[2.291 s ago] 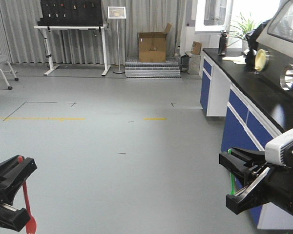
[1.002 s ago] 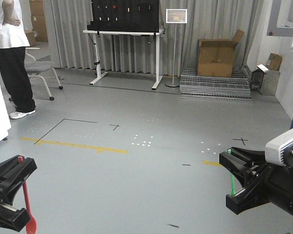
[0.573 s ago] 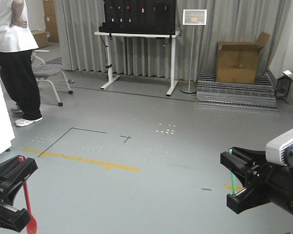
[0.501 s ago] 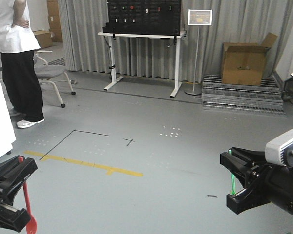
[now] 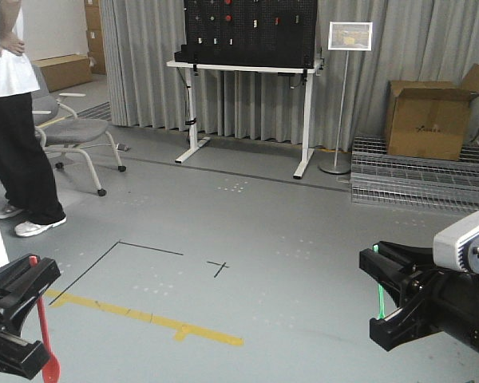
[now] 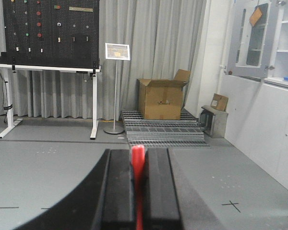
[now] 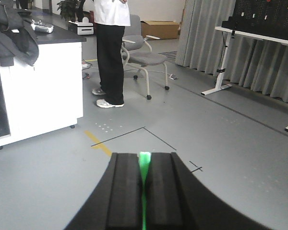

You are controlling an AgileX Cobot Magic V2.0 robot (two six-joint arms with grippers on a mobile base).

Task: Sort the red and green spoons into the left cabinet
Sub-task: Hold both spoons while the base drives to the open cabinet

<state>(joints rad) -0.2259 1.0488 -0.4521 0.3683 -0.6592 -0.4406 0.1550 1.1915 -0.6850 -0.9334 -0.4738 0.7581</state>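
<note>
My left gripper (image 5: 38, 271) is shut on the red spoon (image 5: 44, 323), which hangs handle up with its bowl at the bottom left of the front view. In the left wrist view the red spoon (image 6: 137, 165) sits pinched between the black pads of the left gripper (image 6: 137, 158). My right gripper (image 5: 373, 263) is shut on the green spoon (image 5: 379, 297), held upright at the right. In the right wrist view the green spoon (image 7: 144, 165) is clamped between the pads of the right gripper (image 7: 144, 160). The left cabinet just shows at the far left edge of the front view.
A person (image 5: 12, 120) stands at the left beside a grey chair (image 5: 76, 132). A pegboard table (image 5: 247, 72), a sign stand (image 5: 339, 96), a cardboard box (image 5: 431, 116) and metal grates (image 5: 423, 179) line the back. A white counter (image 7: 36, 86) shows in the right wrist view.
The whole view has swung left: the blue counter left the frame, the pegboard table and box slid right, and the person and chair came in. Both grippers still hold their spoons.
</note>
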